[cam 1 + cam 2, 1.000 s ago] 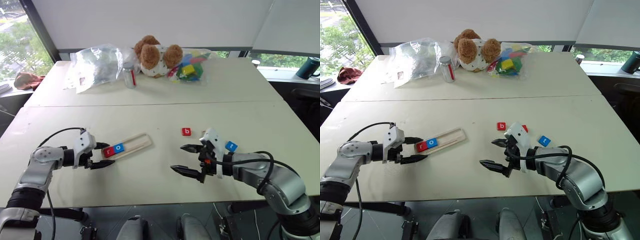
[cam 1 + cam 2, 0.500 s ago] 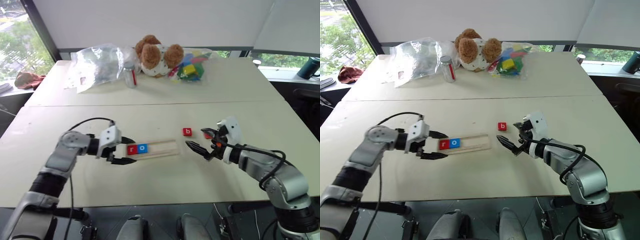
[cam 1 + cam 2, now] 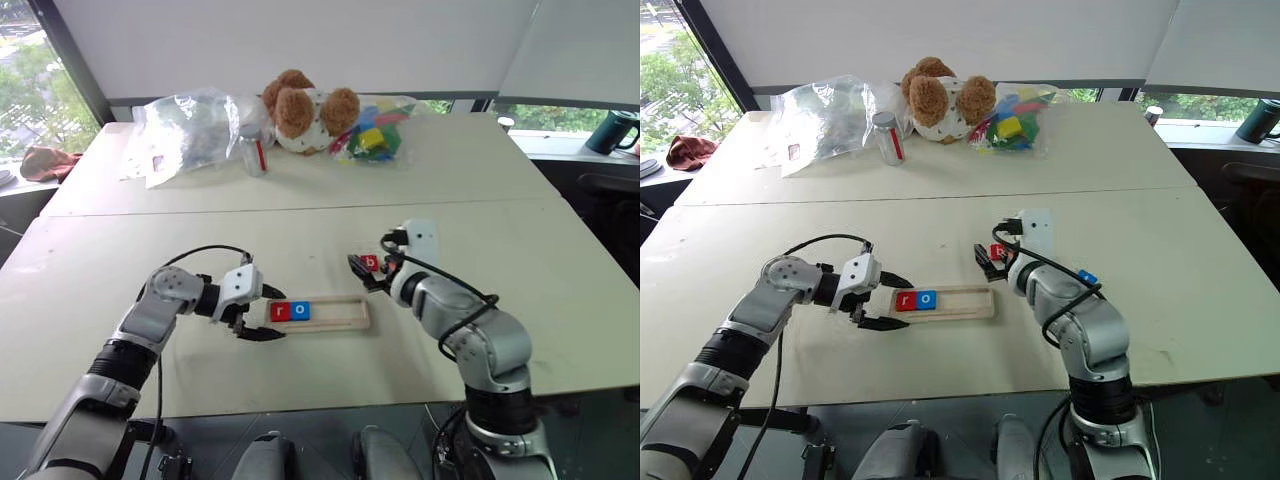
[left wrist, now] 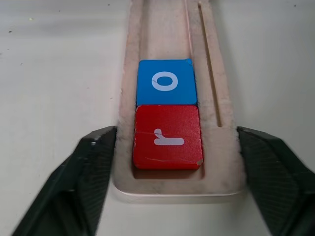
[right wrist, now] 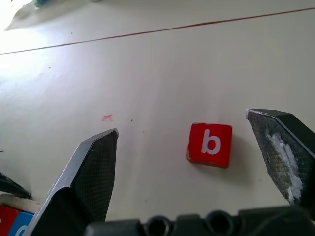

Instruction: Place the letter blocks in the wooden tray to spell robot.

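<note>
Fingers on both grippers are spread apart, holding nothing. On the left gripper they sit either side of the wooden tray, right at the end where the red r block sits with the blue o block butted against it. So "ro" is in the groove and the rest of it is bare.

Over on the other side, the right gripper is lined up on the red b block, which lies flat on the table between the two fingertips (not touching either, as far as I can tell). It lies near the tray's far end. One blue block sits just past the right arm, half hidden.

What could go wrong: the b sits nearer one finger, so closing might shove or spin it instead of pinching it square. Also the left fingers aren't clamping the tray, so dropping a block in could slide it.
</note>
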Tool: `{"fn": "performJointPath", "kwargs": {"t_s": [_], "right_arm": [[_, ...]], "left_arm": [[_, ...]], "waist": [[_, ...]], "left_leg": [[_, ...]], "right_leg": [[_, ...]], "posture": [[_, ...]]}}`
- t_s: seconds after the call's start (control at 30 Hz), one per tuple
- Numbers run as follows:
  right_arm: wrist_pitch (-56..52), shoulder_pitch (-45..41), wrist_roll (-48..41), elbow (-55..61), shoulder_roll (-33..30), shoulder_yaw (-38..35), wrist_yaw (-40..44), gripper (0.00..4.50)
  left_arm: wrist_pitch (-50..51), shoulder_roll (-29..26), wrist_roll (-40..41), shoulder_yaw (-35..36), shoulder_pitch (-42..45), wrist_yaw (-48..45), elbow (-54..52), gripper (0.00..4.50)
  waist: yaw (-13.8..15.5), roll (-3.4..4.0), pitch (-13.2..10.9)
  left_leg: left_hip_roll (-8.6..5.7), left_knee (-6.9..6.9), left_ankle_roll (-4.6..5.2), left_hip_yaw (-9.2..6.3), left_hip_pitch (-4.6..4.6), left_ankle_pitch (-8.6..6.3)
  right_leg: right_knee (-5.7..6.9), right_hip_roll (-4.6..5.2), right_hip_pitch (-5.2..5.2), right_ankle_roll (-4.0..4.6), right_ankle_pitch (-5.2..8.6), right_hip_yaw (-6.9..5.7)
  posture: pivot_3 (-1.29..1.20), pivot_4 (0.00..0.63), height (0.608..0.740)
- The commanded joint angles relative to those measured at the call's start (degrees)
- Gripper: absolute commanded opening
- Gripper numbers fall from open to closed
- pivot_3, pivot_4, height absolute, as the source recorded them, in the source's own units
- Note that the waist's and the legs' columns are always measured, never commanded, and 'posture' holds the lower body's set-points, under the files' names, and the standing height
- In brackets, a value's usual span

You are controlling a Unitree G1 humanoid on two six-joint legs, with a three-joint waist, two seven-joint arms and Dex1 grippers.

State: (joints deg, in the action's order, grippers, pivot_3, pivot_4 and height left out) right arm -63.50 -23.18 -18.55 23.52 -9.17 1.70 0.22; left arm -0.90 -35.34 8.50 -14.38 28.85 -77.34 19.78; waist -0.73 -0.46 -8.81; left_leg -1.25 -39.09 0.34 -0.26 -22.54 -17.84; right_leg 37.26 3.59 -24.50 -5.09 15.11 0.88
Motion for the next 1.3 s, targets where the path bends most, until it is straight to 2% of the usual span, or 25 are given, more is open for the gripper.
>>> {"fn": "performJointPath", "kwargs": {"t_s": [0.03,0.2,0.53,0.63,0.8,0.93,1.0,1.07,1.13,1.2,1.3], "right_arm": [[-0.84,-1.38,2.9,-1.18,0.63,1.19,-2.04,4.5],[1.49,-3.91,6.28,-6.54,-0.02,3.26,-1.69,4.5],[4.34,-7.57,7.88,-17.08,4.46,2.33,-0.77,4.5],[5.1,-7.83,9.08,-18.96,5.29,2.73,-1.12,3.73],[5.85,-7.72,10.96,-19.77,5.2,3.24,-0.87,1.29],[7.72,-8.69,12.87,-18.3,3.59,3.94,-0.26,1.2],[6.2,-8.52,11.67,-12.55,1.88,2.65,1.52,1.2],[1.54,-7.21,10.35,-5.6,0.0,1.17,2.85,1.2],[-7.36,-2.38,8.9,5.68,-1.62,-1.72,3.31,1.2],[-15.87,1.41,8.46,14.28,-0.15,-5.49,2.44,1.2],[-23.17,3.82,9.63,20.19,2.26,-8.55,0.94,1.2]], "left_arm": [[1.17,0.05,0.37,1.13,-1.27,1.33,-1.81,4.47],[1.14,-1.58,1.92,3.46,-1.7,1.67,-3.52,4.47],[7.56,-8.87,5.49,9.98,-4.54,2.41,-10.12,4.47],[9.61,-9.61,6.48,12.24,-6.53,4.99,-13.32,4.5],[13.73,-10.1,8.18,14.36,-8.9,7.56,-19.73,4.5],[14.98,-9.7,8.46,13.99,-8.35,8.26,-21.71,4.5],[15.95,-9.3,8.89,13.13,-7.62,7.79,-22.83,4.5],[17.07,-9.08,9.51,12.44,-7.35,7.06,-24.3,4.5],[18.42,-8.89,10.42,11.18,-7.1,5.86,-26.49,4.5],[18.78,-8.69,10.56,9.86,-6.02,4.77,-27.25,4.5],[19.86,-8.88,11.17,8.89,-4.23,3.41,-27.47,4.5]], "waist": [[0.0,0.0,0.0],[-0.26,0.01,0.0],[-0.49,0.03,-0.02],[-0.49,0.02,-0.02],[-0.48,0.02,-0.02],[-0.48,0.04,-0.02],[-0.46,0.08,-0.05],[-0.18,0.11,-0.07],[0.18,0.11,-0.07],[0.24,0.06,-0.03],[-0.22,0.08,-0.05]], "left_leg": [[-0.01,-0.02,0.0,0.0,0.0,0.0],[-0.01,-0.02,0.0,0.0,0.02,0.0],[0.02,0.06,0.0,-0.01,0.02,0.0],[0.02,0.06,0.0,-0.01,0.03,0.0],[0.02,0.06,-0.01,-0.01,0.03,0.0],[0.03,0.06,-0.01,-0.01,0.04,0.0],[0.02,0.06,-0.02,-0.01,0.04,0.0],[0.02,0.06,-0.02,-0.01,-0.02,0.0],[0.02,0.08,-0.01,-0.07,-0.05,0.0],[0.0,0.1,0.01,-0.24,-0.13,-0.02],[-0.03,0.06,0.01,-0.22,-0.26,-0.02]], "right_leg": [[-0.01,0.0,0.01,0.0,0.0,0.0],[0.0,-0.02,0.01,0.0,0.0,0.0],[-0.01,-0.04,-0.02,0.0,0.0,-0.01],[-0.01,-0.03,-0.02,0.0,0.0,-0.01],[-0.01,-0.01,-0.01,0.0,0.0,0.0],[-0.01,-0.01,-0.01,0.0,0.0,0.0],[-0.01,-0.01,-0.02,0.0,0.0,0.0],[-0.02,-0.01,-0.05,0.0,0.0,0.0],[-0.02,-0.01,-0.07,-0.01,0.0,-0.02],[-0.04,-0.01,-0.06,-0.01,0.0,-0.03],[-0.08,-0.02,-0.06,0.0,0.0,0.0]], "posture": [[0.0,0.15,0.74],[0.0,0.15,0.74],[0.0,0.15,0.74],[0.0,0.15,0.74],[0.0,0.15,0.74],[0.0,0.15,0.74],[0.0,0.15,0.74],[0.0,0.15,0.74],[0.0,0.15,0.74],[0.0,0.15,0.74],[0.0,0.15,0.74]]}}
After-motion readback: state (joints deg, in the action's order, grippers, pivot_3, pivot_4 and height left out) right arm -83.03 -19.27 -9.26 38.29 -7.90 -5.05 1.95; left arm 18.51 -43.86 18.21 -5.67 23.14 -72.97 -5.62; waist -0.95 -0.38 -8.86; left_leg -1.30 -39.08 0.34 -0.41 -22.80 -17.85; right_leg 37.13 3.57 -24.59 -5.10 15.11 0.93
